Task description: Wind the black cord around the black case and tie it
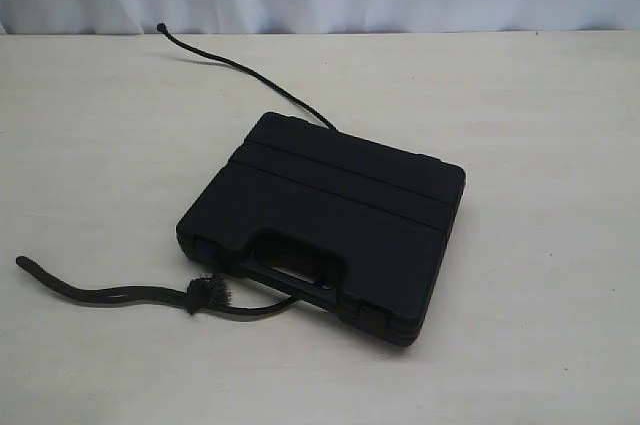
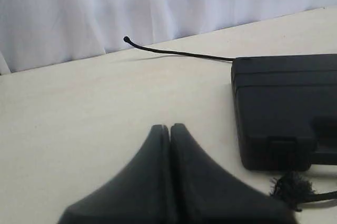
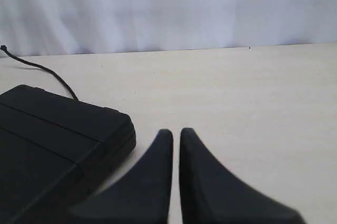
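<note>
Both arms show only at their ends. The left gripper (image 2: pixel 169 127) has two matte black jaws, broad at the base and sweeping in concave curves to narrow rounded tips, like a pair of fins. The right gripper (image 3: pixel 176 132) looks the same: smooth dark plastic, slightly greyer on the outer flanks.

The black cord (image 1: pixel 207 295) slips under the black case (image 1: pixel 330 215) at its 12 o'clock edge; its middle stretch lies hidden beneath.
</note>
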`<control>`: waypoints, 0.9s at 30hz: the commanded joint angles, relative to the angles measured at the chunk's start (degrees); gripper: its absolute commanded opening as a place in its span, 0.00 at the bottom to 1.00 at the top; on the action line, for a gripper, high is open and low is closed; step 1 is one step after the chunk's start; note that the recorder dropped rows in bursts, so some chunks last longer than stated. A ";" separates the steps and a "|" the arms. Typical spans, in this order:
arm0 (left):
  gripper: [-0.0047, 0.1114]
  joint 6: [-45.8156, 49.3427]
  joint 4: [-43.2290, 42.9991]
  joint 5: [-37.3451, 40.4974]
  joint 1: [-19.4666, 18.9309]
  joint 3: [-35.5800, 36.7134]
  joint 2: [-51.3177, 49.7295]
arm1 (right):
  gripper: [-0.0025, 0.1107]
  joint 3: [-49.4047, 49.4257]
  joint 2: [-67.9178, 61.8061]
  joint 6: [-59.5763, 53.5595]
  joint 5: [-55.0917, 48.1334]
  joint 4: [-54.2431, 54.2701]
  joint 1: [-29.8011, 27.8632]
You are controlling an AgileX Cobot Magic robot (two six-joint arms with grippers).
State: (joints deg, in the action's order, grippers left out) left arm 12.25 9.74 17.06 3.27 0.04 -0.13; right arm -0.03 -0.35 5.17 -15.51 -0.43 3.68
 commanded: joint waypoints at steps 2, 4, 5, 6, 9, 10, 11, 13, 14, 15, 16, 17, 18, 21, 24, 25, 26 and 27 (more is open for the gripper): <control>0.04 -1.50 3.71 -5.67 -0.20 -0.04 0.13 | 0.06 0.03 0.35 0.24 4.81 1.20 -0.35; 0.04 -2.95 15.40 -10.14 -0.20 -0.04 0.13 | 0.06 0.03 0.35 0.24 7.69 6.67 -0.35; 0.04 -3.09 22.52 -14.27 -0.20 -0.04 0.13 | 0.06 0.03 0.35 0.24 10.91 13.48 -0.35; 0.04 -3.09 29.31 -18.84 -0.20 -0.04 0.13 | 0.06 0.03 0.35 0.24 13.95 22.77 -0.35; 0.04 -3.75 32.75 -21.27 -0.20 -0.04 0.13 | 0.06 0.03 0.35 0.13 16.20 27.02 -0.35; 0.04 -3.74 33.50 -21.27 -0.20 -0.04 0.13 | 0.06 0.03 0.35 0.13 16.62 27.01 -0.35; 0.04 -4.33 33.60 -21.89 -0.20 -0.04 0.13 | 0.06 0.03 0.35 0.13 17.08 27.01 -0.35; 0.04 -8.23 33.60 -23.82 -0.20 -0.04 0.13 | 0.06 0.03 0.35 0.25 18.91 27.01 -0.35; 0.04 -10.33 33.60 -25.16 -0.20 -0.04 0.13 | 0.06 0.03 0.35 0.52 20.11 27.32 -0.35; 0.04 -12.25 33.47 -26.47 -0.20 -0.04 0.13 | 0.06 0.03 0.35 1.45 21.16 28.47 -0.35; 0.04 -13.88 33.47 -28.07 -0.20 -0.04 0.13 | 0.06 0.03 0.35 2.68 22.83 30.05 -0.35; 0.04 -15.45 33.47 -29.66 -0.20 -0.04 0.13 | 0.06 0.03 0.35 4.13 25.05 32.15 -0.35; 0.04 -16.16 33.47 -30.81 -0.20 -0.04 0.13 | 0.06 0.03 0.35 5.14 26.81 33.73 -0.35; 0.04 -19.33 33.24 -34.22 -0.20 -0.17 0.13 | 0.06 0.03 0.35 13.24 34.37 36.56 -0.35; 0.04 -24.45 27.10 -36.65 -0.20 -2.15 0.13 | 0.06 0.03 0.35 24.17 41.15 35.03 -0.35; 0.04 -26.95 22.20 -37.55 -0.20 -3.26 0.13 | 0.06 -0.06 0.35 25.79 42.37 34.09 -0.35; 0.04 -28.31 19.18 -38.36 -0.20 -4.05 0.13 | 0.06 -1.25 0.35 25.58 43.28 33.55 -0.35; 0.04 -29.68 15.42 -39.51 -0.20 -5.01 0.13 | 0.06 -2.36 0.35 25.48 43.71 32.52 -0.35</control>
State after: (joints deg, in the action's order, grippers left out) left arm -12.58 35.06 -18.89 3.27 -2.46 -0.13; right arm -0.30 -0.30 27.83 24.36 34.45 3.68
